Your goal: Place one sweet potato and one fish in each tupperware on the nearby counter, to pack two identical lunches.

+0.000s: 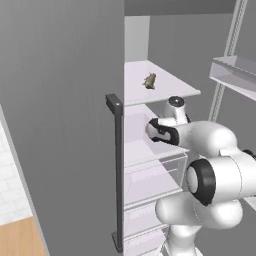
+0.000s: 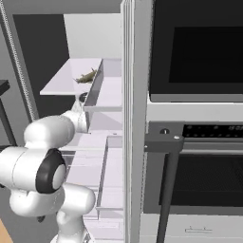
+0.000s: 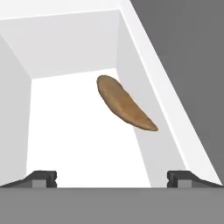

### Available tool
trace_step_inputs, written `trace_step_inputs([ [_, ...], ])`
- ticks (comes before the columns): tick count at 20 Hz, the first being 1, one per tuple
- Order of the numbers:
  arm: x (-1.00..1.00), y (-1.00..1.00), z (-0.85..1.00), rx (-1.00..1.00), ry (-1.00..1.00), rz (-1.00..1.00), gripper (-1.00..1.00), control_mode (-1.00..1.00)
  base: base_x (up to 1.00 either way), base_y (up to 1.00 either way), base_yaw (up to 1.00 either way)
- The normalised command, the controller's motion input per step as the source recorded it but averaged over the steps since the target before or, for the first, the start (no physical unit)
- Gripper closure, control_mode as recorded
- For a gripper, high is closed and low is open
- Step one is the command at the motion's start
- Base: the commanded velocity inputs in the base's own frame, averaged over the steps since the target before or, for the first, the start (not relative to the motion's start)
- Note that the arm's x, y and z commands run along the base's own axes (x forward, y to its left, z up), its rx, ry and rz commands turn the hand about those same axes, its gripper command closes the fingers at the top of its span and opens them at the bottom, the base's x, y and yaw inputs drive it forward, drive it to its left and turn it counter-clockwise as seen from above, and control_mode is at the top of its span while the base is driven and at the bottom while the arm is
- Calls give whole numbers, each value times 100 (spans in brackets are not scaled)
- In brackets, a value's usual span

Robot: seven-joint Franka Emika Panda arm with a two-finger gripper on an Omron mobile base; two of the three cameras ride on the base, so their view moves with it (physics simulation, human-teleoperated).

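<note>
From the left base view, the white arm [image 1: 210, 175] reaches forward into an open fridge, just beneath a white shelf [image 1: 165, 85] that carries a small greenish-brown fish [image 1: 150, 80]. The dark door handle [image 1: 118, 170] stands upright to the left of the arm, and a strip of wooden floor [image 1: 20, 237] shows at the lower left.

From the right base view, the same fish [image 2: 87, 76] lies on the upper shelf [image 2: 66, 85], with an oven [image 2: 199, 123] off to the right.

In the hand view, the claw [image 3: 112, 177] is spread wide, both tips apart and holding nothing. Beyond them a brown sweet potato [image 3: 122, 103] lies against the right wall of a white drawer [image 3: 65, 43].
</note>
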Motion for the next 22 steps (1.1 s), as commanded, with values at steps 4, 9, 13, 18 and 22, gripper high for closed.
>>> trace_step_inputs([
  [4,44,-25,-30,0,0,0,-100,-100,0,0,0],
  [9,43,-13,-11,0,0,0,-100,-100,0,0,0],
  [13,31,-1,-5,0,0,0,-100,-100,0,0,0],
  [18,12,-10,-26,0,0,0,-100,-100,0,0,0],
  [22,16,-9,-29,0,0,0,-100,-100,0,0,0],
])
